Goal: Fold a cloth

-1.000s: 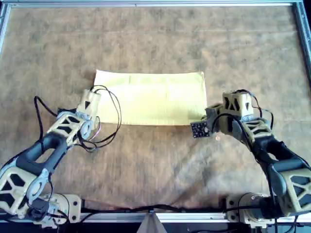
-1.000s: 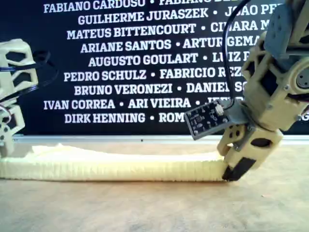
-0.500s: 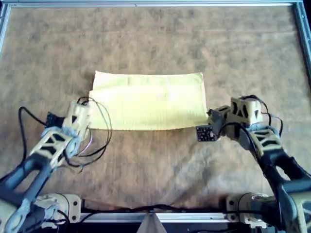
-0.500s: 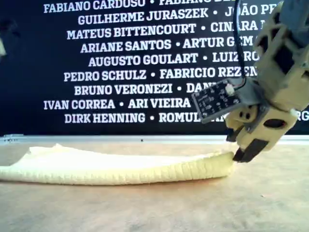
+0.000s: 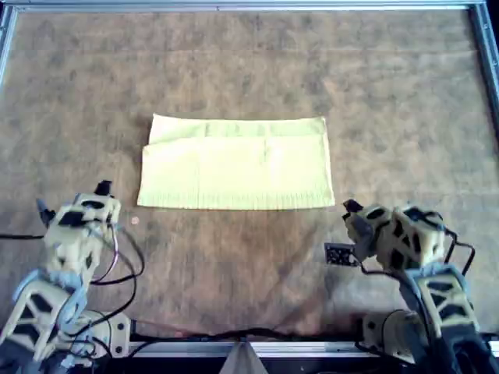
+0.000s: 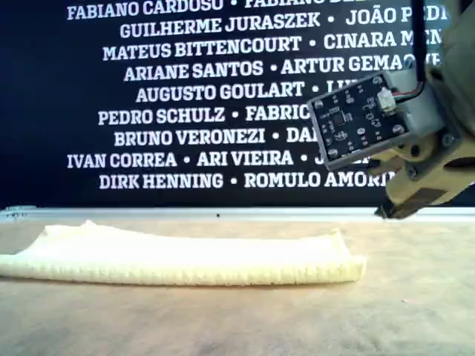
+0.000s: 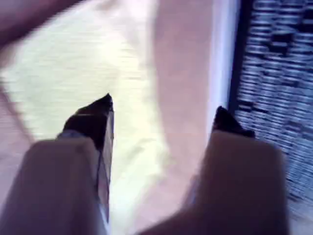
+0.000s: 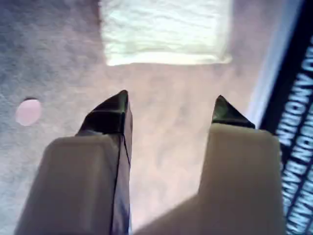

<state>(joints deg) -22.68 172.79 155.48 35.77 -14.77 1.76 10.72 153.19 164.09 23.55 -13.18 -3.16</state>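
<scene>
Overhead: cloth (image 5: 236, 163) lies folded in half, flat, mid-table (image 5: 249, 70); both arms apart from it, near front edge. Exterior: cloth low, an arm raised at view's right. Wrist views: first gripper (image 7: 164, 110) and second gripper (image 8: 171, 105) both wide apart, holding nothing; cloth ahead, untouched.

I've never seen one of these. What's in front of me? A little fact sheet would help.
cloth: pale yellow, folded over, flat on the table, nothing gripping it
table: brown mat surface
my first pincer: open, empty
my second pincer: open, empty, short of the cloth
backdrop: black banner with white names
</scene>
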